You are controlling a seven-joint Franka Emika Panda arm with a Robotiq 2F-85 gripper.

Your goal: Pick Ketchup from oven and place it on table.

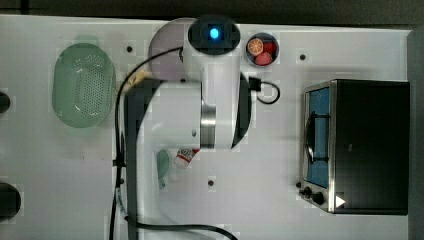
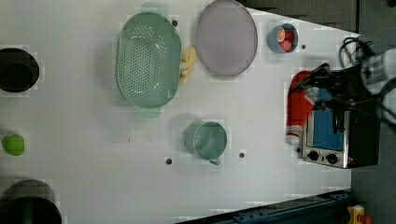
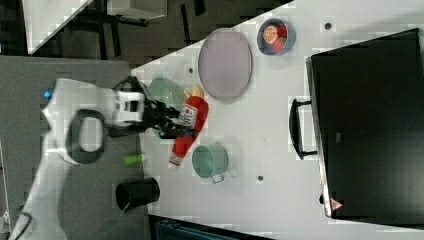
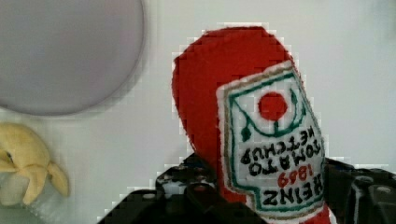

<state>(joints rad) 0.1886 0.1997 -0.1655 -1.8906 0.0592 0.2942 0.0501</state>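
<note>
1. The end effector (image 3: 181, 125) is closed on the ketchup bottle (image 3: 188, 129), its dark fingers (image 4: 196, 193) pressed against the bottle's sides at the label, as the wrist view shows.
2. In the right view the bottle is held out over the desk (image 3: 280, 170), between the lilac plate (image 3: 225, 64) and the green cup (image 3: 210, 161). Its red body points toward the plate and its white cap toward the right view's lower left.
3. The bottle hangs well above the desk.
4. The bottle is out of the oven (image 3: 367, 125) and well apart from it. In the top view the oven (image 1: 367, 145) stands at the top view's right with its glass door closed.
5. In the top view the white arm (image 1: 212, 95) covers most of the bottle; a bit of the label and cap (image 1: 185, 156) peeks out below it, next to the green cup (image 1: 163, 165).
6. A green colander (image 2: 148, 59) lies in the left view's upper middle, with a yellow banana (image 2: 188, 63) between it and the plate (image 2: 226, 37).
7. A small bowl of fruit (image 3: 276, 36) sits beyond the plate, near the oven's back corner in the right view.
8. The wrist view shows the banana (image 4: 21, 163) beside the plate's rim (image 4: 70, 56).
</note>
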